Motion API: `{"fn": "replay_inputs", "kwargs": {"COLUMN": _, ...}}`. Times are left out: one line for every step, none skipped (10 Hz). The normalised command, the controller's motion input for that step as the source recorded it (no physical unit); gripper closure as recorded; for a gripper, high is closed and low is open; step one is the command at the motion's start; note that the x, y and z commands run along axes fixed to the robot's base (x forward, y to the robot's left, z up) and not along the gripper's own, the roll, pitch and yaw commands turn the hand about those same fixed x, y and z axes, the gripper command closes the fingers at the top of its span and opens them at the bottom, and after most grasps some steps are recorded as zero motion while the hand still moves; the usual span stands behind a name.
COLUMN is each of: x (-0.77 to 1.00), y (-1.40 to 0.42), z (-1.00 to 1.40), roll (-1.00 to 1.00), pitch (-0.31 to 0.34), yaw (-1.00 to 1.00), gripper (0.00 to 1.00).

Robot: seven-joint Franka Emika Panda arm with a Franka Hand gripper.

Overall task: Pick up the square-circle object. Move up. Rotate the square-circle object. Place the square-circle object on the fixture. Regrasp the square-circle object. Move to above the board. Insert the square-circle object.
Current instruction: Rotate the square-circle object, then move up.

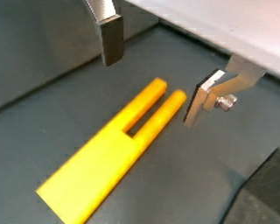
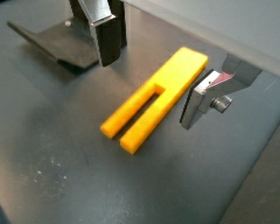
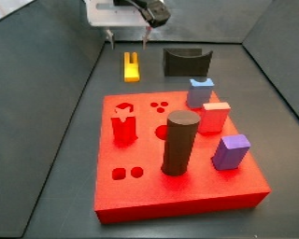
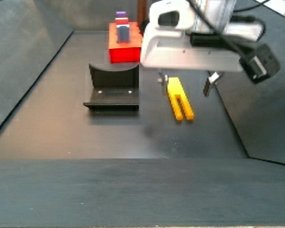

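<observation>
The square-circle object [image 1: 119, 153] is a yellow-orange flat piece with two short prongs, lying on the dark floor; it also shows in a wrist view [image 2: 154, 98] and in both side views [image 3: 132, 67] [image 4: 180, 99]. My gripper [image 1: 154, 74] [image 2: 154, 74] is open and empty. It hovers just above the piece, one finger on each side of it and clear of it, as both side views [image 3: 127, 37] [image 4: 184, 82] show. The black fixture [image 3: 186, 63] [image 4: 111, 87] [image 2: 59, 44] stands beside the piece. The red board [image 3: 177, 201] [image 4: 121, 51] lies farther off.
On the board stand a dark cylinder peg [image 3: 178, 142], a blue block [image 3: 200, 91], a red block [image 3: 215, 117] and a purple block [image 3: 231, 151]. Dark sloping walls [image 3: 52, 65] enclose the floor.
</observation>
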Motion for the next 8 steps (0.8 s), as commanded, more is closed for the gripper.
{"fn": "replay_inputs", "kwargs": {"x": 0.05, "y": 0.01, "z": -0.81, "roll": -0.05, "pitch": -0.036, "yaw": 0.01, "gripper": 0.0}}
{"fn": "replay_inputs", "kwargs": {"x": 0.04, "y": 0.0, "z": -0.64, "roll": -0.06, "pitch": -0.044, "yaw": 0.01, "gripper": 0.0}}
{"fn": "replay_inputs", "kwargs": {"x": 0.04, "y": 0.0, "z": -0.56, "roll": -0.07, "pitch": -0.047, "yaw": 0.02, "gripper": 0.0}}
{"fn": "replay_inputs", "kwargs": {"x": 0.04, "y": 0.01, "z": -0.38, "roll": -0.08, "pitch": -0.057, "yaw": 0.02, "gripper": 0.0}}
{"fn": "replay_inputs", "kwargs": {"x": 0.03, "y": 0.01, "z": -0.3, "roll": -0.08, "pitch": -0.06, "yaw": 0.02, "gripper": 0.0}}
{"fn": "replay_inputs", "kwargs": {"x": 0.0, "y": 0.0, "z": 0.0, "roll": 0.0, "pitch": 0.0, "yaw": 0.0, "gripper": 1.0}}
{"fn": "replay_inputs", "kwargs": {"x": 0.0, "y": 0.0, "z": 0.83, "roll": 0.0, "pitch": 0.0, "yaw": 0.0, "gripper": 1.0}}
{"fn": "replay_inputs", "kwargs": {"x": -0.01, "y": 0.0, "z": 0.82, "roll": 0.0, "pitch": 0.007, "yaw": 0.0, "gripper": 1.0}}
